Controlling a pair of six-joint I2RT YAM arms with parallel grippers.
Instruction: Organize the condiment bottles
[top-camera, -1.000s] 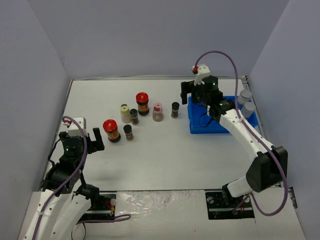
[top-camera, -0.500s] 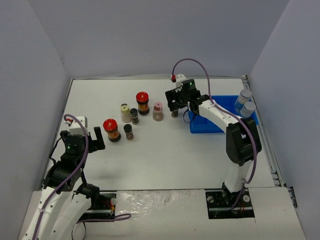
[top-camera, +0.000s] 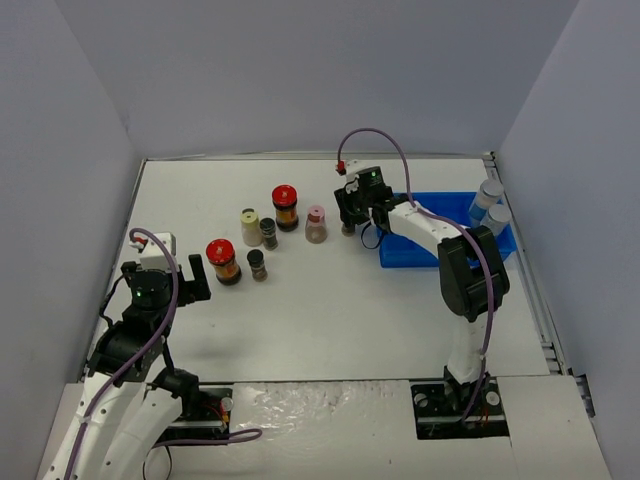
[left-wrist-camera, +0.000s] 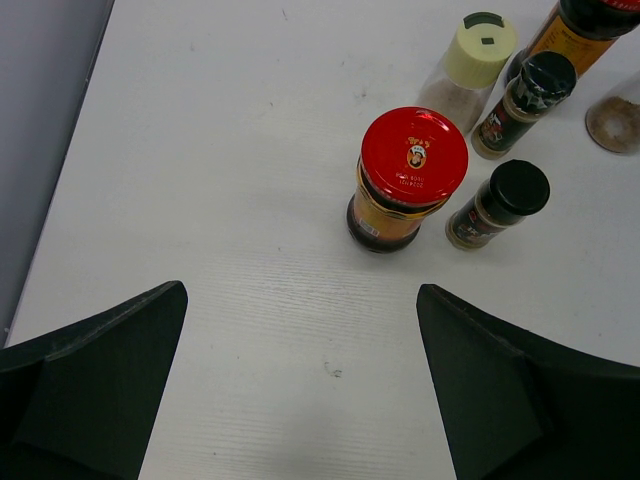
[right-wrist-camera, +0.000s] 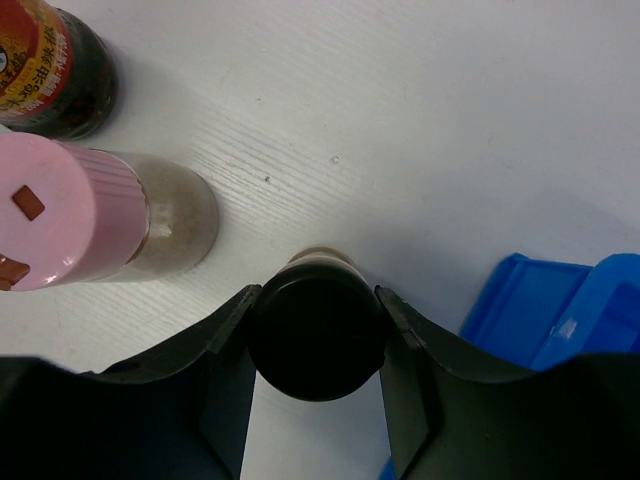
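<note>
My right gripper (right-wrist-camera: 315, 300) is shut on a small black-capped bottle (right-wrist-camera: 316, 345) that stands just left of the blue tray (top-camera: 440, 245); the top view shows this gripper (top-camera: 350, 218) over it. Beside it stand a pink-capped bottle (right-wrist-camera: 55, 225) and a red-lidded dark sauce jar (top-camera: 285, 205). Further left are a cream bottle (left-wrist-camera: 478, 50), two black-capped bottles (left-wrist-camera: 510, 195) (left-wrist-camera: 530, 90) and a second red-lidded jar (left-wrist-camera: 413, 160). Two silver-lidded bottles (top-camera: 490, 205) sit at the tray's far right. My left gripper (left-wrist-camera: 300, 292) hangs open and holds nothing, just short of the red-lidded jar.
The blue tray's corner (right-wrist-camera: 560, 310) lies close to the right of the held bottle. Grey walls enclose the white table (top-camera: 330, 310) on three sides. A purple cable (top-camera: 385, 140) loops above the right wrist.
The right arm swung left from above the blue tray to the black-capped bottle and its jaws closed on the cap. The left arm has not moved.
</note>
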